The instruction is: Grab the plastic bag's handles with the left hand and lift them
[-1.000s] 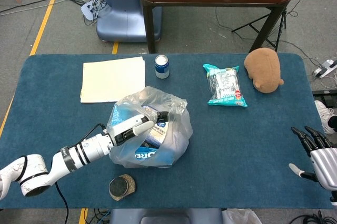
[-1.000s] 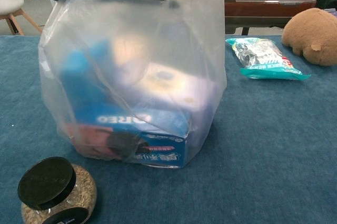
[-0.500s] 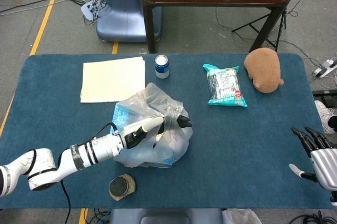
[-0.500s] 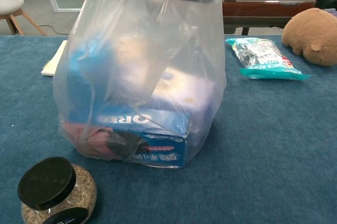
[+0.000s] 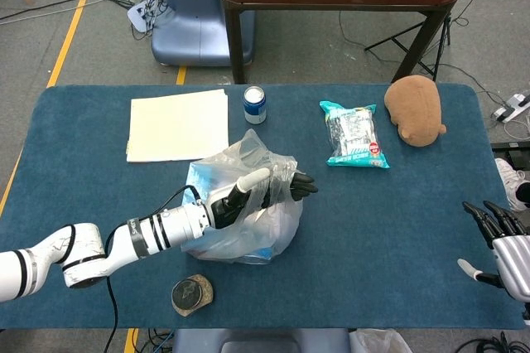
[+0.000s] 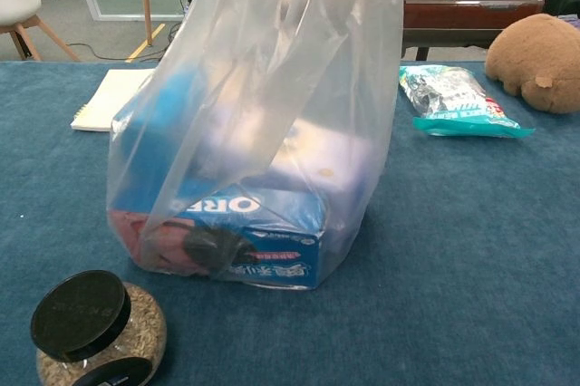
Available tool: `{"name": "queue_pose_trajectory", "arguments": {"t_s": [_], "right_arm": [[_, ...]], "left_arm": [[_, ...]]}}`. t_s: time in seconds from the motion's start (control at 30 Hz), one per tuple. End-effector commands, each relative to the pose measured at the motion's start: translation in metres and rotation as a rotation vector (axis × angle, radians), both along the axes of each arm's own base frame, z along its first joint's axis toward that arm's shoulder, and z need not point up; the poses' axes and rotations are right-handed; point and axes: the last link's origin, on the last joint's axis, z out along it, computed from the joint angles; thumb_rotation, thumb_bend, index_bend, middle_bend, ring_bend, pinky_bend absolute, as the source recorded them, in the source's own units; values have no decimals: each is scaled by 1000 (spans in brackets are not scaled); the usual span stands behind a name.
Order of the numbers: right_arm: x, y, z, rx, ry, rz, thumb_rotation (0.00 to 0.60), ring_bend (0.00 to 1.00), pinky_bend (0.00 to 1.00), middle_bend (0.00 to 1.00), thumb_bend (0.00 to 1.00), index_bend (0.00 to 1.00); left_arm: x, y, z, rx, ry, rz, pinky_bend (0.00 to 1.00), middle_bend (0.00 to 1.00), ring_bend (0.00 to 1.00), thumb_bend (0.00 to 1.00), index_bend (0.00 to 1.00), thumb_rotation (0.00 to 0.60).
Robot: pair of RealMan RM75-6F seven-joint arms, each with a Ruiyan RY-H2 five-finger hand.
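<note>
My left hand [image 5: 263, 187] has pushed rightward, its fingers hooked through the plastic bag's handles [image 5: 277, 172]. The plastic bag [image 6: 263, 132], mid-table, is limp, slippery, box-weighted. My right hand [image 5: 505, 241] idles, fingers apart.

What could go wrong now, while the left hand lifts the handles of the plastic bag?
1. The bag is stretched upward while the blue box inside rests on the table; the thin plastic may slip from the left hand.
2. The box lies flat in the bag, but it could shift and swing the load when it leaves the table.
3. The black-lidded jar stands close beside the bag; a swinging bag might knock it.
</note>
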Motion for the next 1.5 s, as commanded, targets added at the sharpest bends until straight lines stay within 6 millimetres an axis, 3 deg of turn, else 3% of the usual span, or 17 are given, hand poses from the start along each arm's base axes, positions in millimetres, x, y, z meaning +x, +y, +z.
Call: {"name": "queue_pose_trajectory", "arguments": {"t_s": [0.03,0.2,0.43,0.5,0.67,0.9,1.0,1.3,1.5], "right_arm": [[0,0,0,-2,-1,0,600,62,143,193,171,72],[1,-2,0,1,-1,6,600,62,142,193,171,72],[0,0,0,-3,-2,0,600,62,142,193,172,72],[0,0,1,-4,-2,-2,600,62,142,193,172,72],[1,1,1,-6,-3,2,600,62,142,193,171,72],[1,0,0,-3,-5,3,600,62,142,193,171,72],[1,0,0,-4,-5,1,600,62,143,193,171,72],[0,0,0,-3,-8,1,600,62,142,193,171,72],[2,0,0,-2,-8,8,600,62,143,193,171,72]], "left_arm": [[5,1,1,-61,-29,37,117,107,71,218,130,56],[11,0,6,-154,-87,93,191,126,104,218,145,141],[13,1,13,-226,-128,148,522,249,268,218,218,387],[13,1,15,-233,-135,156,608,304,335,218,260,482],[12,2,19,-225,-123,177,751,428,449,218,351,587],[5,6,25,-151,-51,183,910,589,626,218,487,600],[2,8,30,-101,-19,194,987,701,727,263,575,600],[-12,3,49,94,118,178,1000,932,949,517,752,600],[-12,-2,66,177,117,187,1000,974,994,569,772,600]]}}
